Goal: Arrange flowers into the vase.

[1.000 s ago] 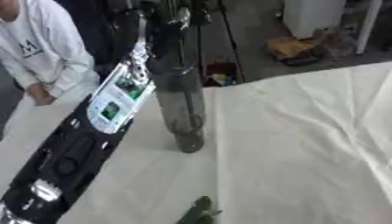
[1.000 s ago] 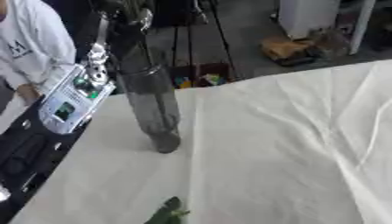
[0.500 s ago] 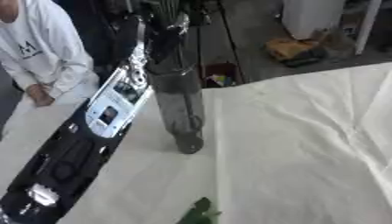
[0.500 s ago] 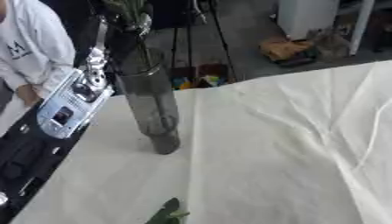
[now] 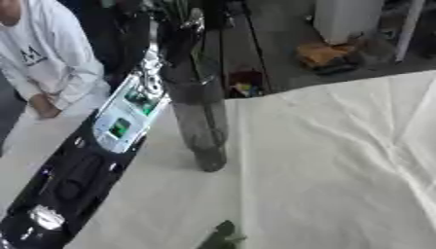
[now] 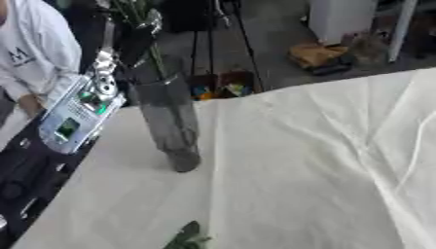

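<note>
Our left arm (image 5: pixel 94 160) stretches along the left edge of the table (image 5: pixel 340 160) up to the vase (image 6: pixel 169 124), a tall clear glass cylinder standing upright on the white cloth. The left hand (image 6: pixel 136 36) sits above the rim by green stems (image 6: pixel 153 53) entering it; we cannot tell how its fingers are set. A leafy sprig (image 6: pixel 187 237) lies at the near edge. We judge stems light and bendy, best pinched low; the vase looks tippable.
</note>
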Robot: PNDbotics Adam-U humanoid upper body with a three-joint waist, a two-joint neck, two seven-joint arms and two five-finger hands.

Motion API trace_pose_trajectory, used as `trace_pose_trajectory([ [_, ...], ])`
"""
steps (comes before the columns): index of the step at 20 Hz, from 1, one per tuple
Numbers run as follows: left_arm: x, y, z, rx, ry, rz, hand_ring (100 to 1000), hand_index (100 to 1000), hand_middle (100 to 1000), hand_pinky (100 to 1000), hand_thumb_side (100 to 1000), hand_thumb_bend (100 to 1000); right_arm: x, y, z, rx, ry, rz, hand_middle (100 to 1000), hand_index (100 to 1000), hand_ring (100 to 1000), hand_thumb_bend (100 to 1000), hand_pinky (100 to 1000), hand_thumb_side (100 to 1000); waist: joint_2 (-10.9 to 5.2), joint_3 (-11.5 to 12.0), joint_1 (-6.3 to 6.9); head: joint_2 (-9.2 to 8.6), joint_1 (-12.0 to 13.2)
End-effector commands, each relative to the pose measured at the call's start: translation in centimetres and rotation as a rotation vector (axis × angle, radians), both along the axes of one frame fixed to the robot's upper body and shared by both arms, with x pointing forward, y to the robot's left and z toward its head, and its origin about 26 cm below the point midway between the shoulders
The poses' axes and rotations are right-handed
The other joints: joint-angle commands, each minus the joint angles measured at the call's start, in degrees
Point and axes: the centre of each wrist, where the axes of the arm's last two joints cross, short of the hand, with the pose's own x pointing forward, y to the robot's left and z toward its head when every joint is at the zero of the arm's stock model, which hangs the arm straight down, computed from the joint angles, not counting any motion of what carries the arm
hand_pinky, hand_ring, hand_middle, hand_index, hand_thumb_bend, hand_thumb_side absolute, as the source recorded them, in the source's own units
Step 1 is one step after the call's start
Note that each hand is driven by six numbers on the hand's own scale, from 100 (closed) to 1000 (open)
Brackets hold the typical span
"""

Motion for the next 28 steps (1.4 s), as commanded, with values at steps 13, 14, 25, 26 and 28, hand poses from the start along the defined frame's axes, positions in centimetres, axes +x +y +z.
trace_pose_trajectory([
  [13, -0.8, 0.3, 1.5, 0.004, -0.127, 0.036, 463, 401, 313, 592, 675, 249, -0.3, 0.0, 0.7, -0.009, -0.018, -0.009, 450, 848, 639, 100, 795, 962, -0.91, -0.1, -0.26, -0.82, 0.3],
  [14, -0.8, 0.3, 1.5, 0.016, -0.136, 0.037, 463, 402, 313, 591, 667, 247, -0.3, 0.0, 0.7, -0.009, -0.017, -0.009, 450, 848, 639, 100, 795, 962, -0.89, 0.0, -0.23, -0.79, 0.3],
  [25, -1.4, 0.1, 1.8, 0.107, -0.228, 0.058, 459, 402, 313, 577, 648, 269, -0.3, 0.0, 0.7, -0.009, -0.015, -0.008, 448, 849, 640, 100, 796, 964, -0.74, 0.1, -0.17, -1.0, 0.2],
  [26, -1.5, 0.1, 1.8, 0.108, -0.234, 0.057, 459, 401, 313, 576, 649, 271, -0.3, 0.0, 0.7, -0.009, -0.015, -0.007, 448, 849, 640, 100, 796, 961, -0.68, 0.1, -0.17, -1.03, 0.2],
  [28, -1.6, 0.0, 1.8, 0.11, -0.247, 0.056, 456, 398, 310, 573, 647, 277, -0.2, 0.0, 0.7, -0.009, -0.015, -0.006, 448, 849, 640, 100, 796, 966, -0.58, 0.1, -0.19, -1.08, 0.2],
])
